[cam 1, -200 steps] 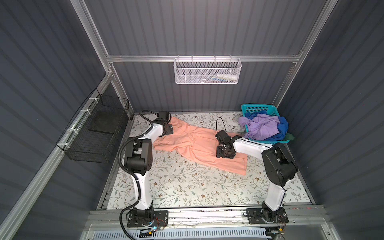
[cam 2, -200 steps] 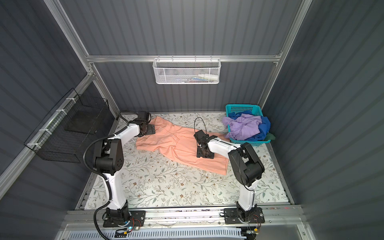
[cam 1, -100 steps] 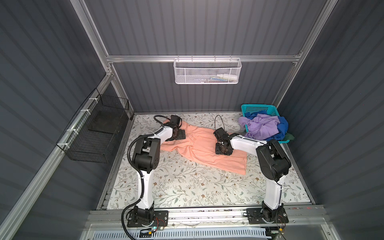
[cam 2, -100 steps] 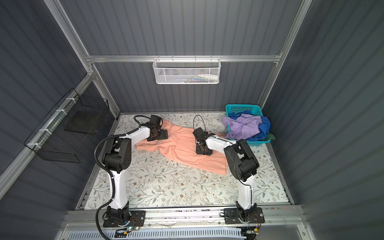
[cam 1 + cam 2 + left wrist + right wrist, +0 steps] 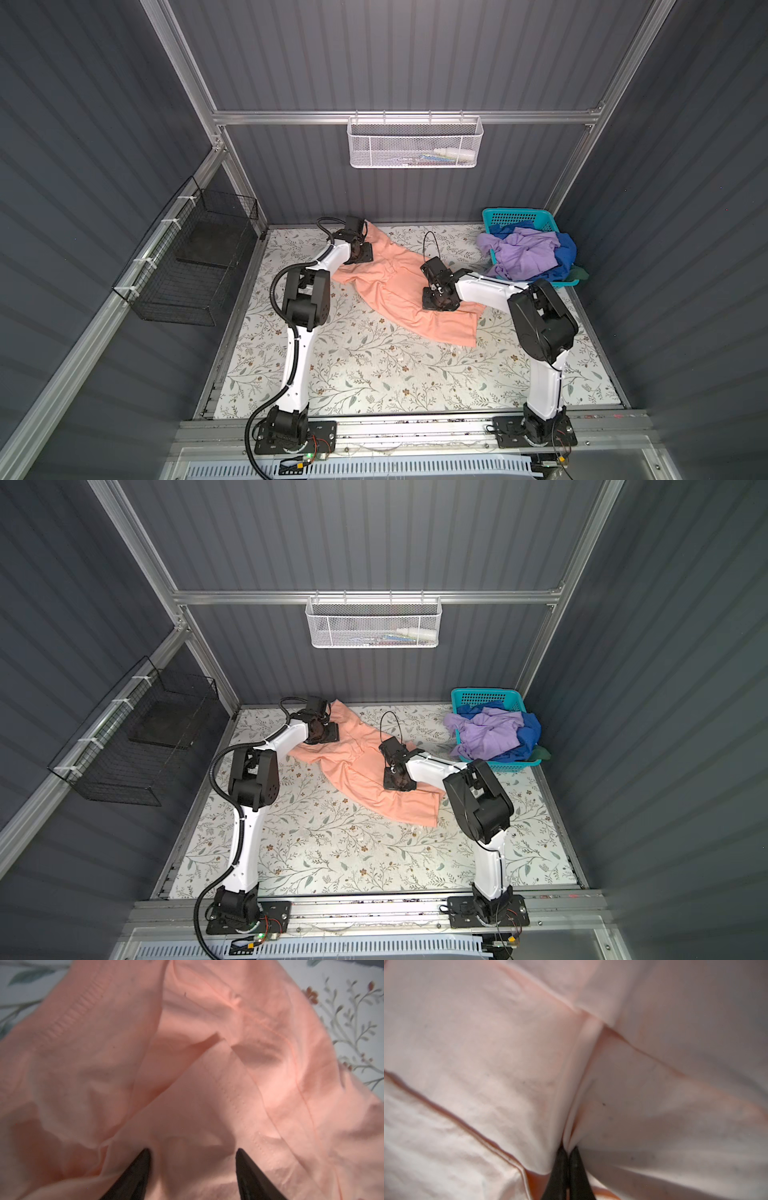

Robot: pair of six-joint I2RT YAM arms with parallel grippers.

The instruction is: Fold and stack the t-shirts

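Note:
A peach-orange t-shirt (image 5: 395, 286) (image 5: 353, 766) lies crumpled and stretched slantwise across the floral table. My left gripper (image 5: 360, 253) (image 5: 324, 731) presses down on its far left end. In the left wrist view the gripper (image 5: 192, 1153) has its fingers apart with a hump of peach cloth (image 5: 187, 1084) between them. My right gripper (image 5: 438, 301) (image 5: 397, 783) rests on the shirt's right half. In the right wrist view it (image 5: 568, 1149) is shut on a pinched fold of the cloth (image 5: 581, 1084). Lavender (image 5: 523, 253), royal blue (image 5: 565, 253) and dark green (image 5: 579, 273) t-shirts are heaped together at the back right.
The heap sits in a teal plastic basket (image 5: 519, 216) at the back right corner. A white wire basket (image 5: 413, 143) hangs on the back wall and a black wire basket (image 5: 195, 257) on the left wall. Bare floral tabletop (image 5: 374, 365) lies in front of the shirt.
My left gripper moved right from the shirt's edge onto the cloth and its jaws narrowed. My right gripper closed on a fold of the peach t-shirt.

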